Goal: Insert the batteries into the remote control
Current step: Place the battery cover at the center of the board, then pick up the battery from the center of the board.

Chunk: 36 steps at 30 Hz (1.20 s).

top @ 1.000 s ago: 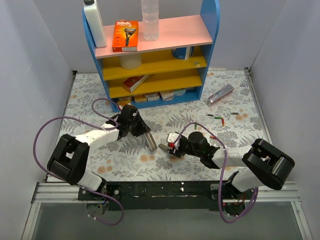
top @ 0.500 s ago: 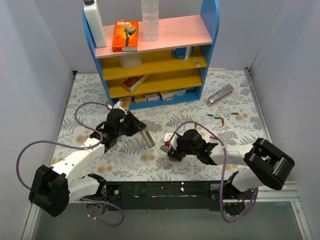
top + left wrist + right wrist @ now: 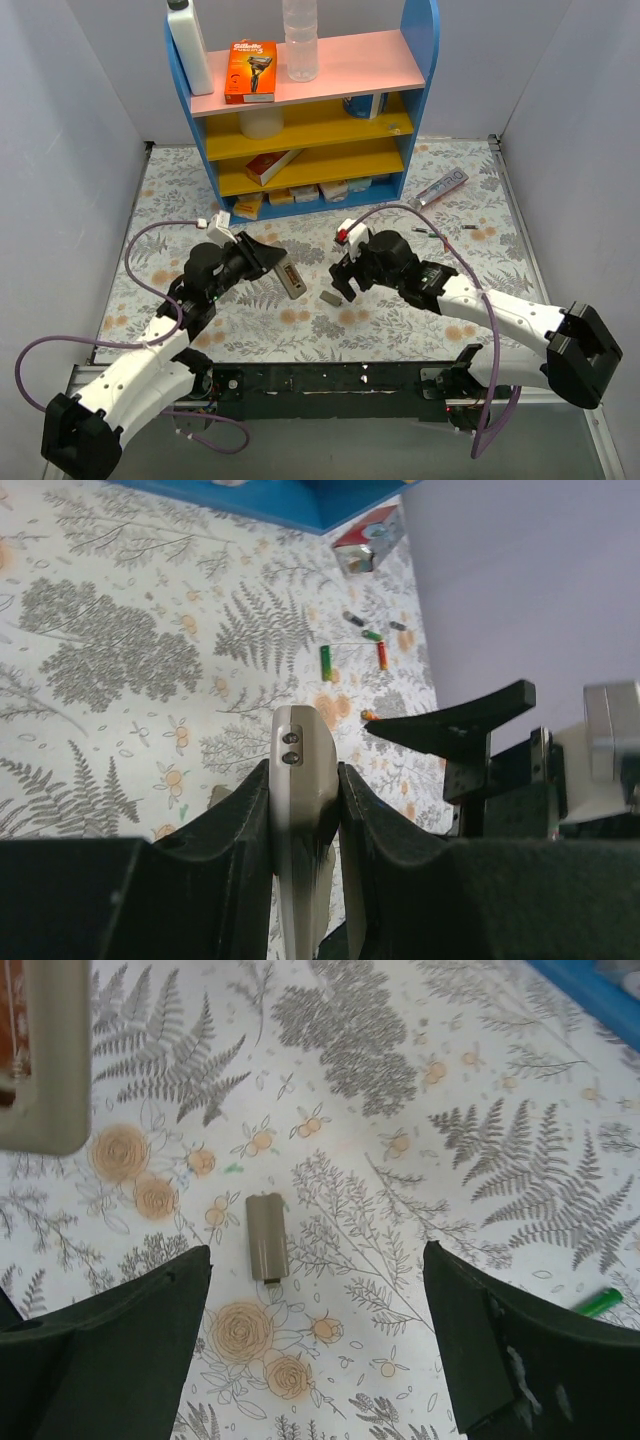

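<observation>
Where the left gripper (image 3: 304, 780) is closed on the remote control (image 3: 291, 281), clamping its long sides so that the far end projects past the fingertips, the handset sits over the middle of the floral worktop (image 3: 180, 190), in front of the shelf unit (image 3: 424, 40); the right gripper (image 3: 345, 281) stands just beside it, jaws spread wide and holding nothing. One small grey cover piece (image 3: 266, 1250) lies flat on the worktop below the spread right fingers (image 3: 120, 1340), between the two grippers and apart from the remote. The batteries (image 3: 326, 662) lie loose well beyond, toward the far right of the worktop: five can be counted from the left wrist view, two green, one red and two dark, and a further speck nearer the right gripper is too small to name. One silver-purple tube (image 3: 441, 187) lies beyond them near the foot of the shelf unit; its lettering cannot be read. The blue shelf unit carries one pink top board and two yellow boards; on the top board stand one white bottle (image 3: 189, 45), one clear bottle (image 3: 300, 40) and one orange box (image 3: 250, 71) marked "Gillette", and small cartons fill the lower levels
</observation>
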Tool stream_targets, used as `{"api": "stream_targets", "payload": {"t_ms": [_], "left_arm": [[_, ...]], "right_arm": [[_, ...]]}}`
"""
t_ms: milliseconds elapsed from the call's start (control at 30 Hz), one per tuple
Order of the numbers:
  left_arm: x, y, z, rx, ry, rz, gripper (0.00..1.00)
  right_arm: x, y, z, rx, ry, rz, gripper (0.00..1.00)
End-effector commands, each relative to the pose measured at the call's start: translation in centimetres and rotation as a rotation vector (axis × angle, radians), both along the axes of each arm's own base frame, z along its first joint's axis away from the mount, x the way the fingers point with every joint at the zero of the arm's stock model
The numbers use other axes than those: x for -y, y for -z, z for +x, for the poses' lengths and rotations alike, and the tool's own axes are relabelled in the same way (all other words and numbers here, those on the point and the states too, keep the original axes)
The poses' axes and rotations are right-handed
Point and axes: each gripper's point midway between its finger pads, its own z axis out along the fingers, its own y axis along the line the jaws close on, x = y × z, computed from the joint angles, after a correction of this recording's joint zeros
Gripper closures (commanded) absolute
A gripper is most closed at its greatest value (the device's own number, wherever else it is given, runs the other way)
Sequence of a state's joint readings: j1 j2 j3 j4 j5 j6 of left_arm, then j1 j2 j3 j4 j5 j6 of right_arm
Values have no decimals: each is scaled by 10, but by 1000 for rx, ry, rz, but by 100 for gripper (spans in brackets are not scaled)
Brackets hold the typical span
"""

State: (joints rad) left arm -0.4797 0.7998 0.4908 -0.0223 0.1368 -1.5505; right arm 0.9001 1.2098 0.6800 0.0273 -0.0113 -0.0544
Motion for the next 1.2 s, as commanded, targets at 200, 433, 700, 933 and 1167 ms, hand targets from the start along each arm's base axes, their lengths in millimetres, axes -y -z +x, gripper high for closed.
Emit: {"api": "stream_targets", "payload": {"t_ms": [200,433,700,933,1167], "left_arm": [[9,-42,-24,294,127,-147,100],[17,-37,-37,326,209,-162,100],[28,-19,-51,337,312,-196,100],[32,-7,-54,308,354,-196,100],[33,1,-53,285,350,-183,100]], "right_arm": [[58,-15,5,-266,366,-129,5],[90,-8,39,-447,605,-65,22],[112,0,96,-496,784,-55,41],[117,29,128,-556,872,-108,51],[120,52,142,-611,917,-125,58]]}}
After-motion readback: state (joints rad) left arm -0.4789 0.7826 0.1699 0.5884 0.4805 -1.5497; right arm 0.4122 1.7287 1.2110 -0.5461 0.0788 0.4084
